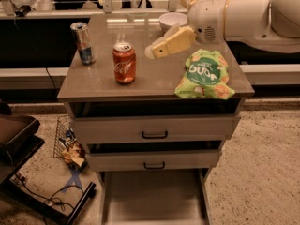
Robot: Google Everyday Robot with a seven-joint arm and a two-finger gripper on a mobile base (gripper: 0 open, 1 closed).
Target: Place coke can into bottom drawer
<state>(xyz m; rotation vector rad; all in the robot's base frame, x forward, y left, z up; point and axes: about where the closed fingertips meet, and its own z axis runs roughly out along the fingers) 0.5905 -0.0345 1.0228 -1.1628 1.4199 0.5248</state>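
Observation:
The coke can (124, 63), red with white script and a silver top, stands upright on the cabinet top, left of centre. My gripper (157, 49) hangs above the cabinet top, just right of the can and a little behind it, apart from it. The white arm reaches in from the right. The bottom drawer (152, 198) is pulled out at the foot of the cabinet, and its flat grey floor holds nothing that I can see.
A blue-and-silver can (83, 42) stands at the back left of the top. A white bowl (169, 18) sits behind the gripper. A green chip bag (204, 74) lies at the right front. The two upper drawers (154, 130) are slightly ajar. Litter and cables lie on the floor at left.

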